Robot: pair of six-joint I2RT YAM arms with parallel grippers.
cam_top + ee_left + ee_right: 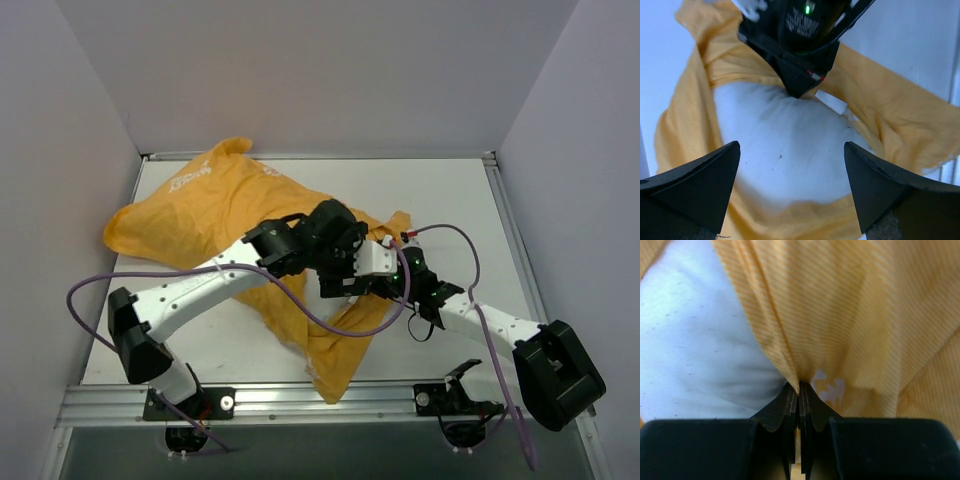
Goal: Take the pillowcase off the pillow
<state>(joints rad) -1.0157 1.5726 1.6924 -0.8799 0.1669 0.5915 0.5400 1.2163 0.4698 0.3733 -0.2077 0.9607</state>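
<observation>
The orange pillowcase [215, 205] lies crumpled from the table's far left to its near middle. In the top view the pillow is partly hidden inside it. In the left wrist view the white pillow [785, 145] bulges out of the pillowcase's opening [890, 120]. My left gripper [791, 146] is open, its fingers either side of the exposed pillow end without holding it. It is at mid-table in the top view [345, 238]. My right gripper [799, 386] is shut on a fold of the pillowcase [840, 315], with the pillow [695, 340] beside it. It faces the left gripper [338, 282].
Both arms meet over the middle of the white table [450, 200]. Purple cables [470, 260] loop over the arms. White walls close off three sides. A metal rail [300, 400] runs along the near edge, where the pillowcase's tail hangs.
</observation>
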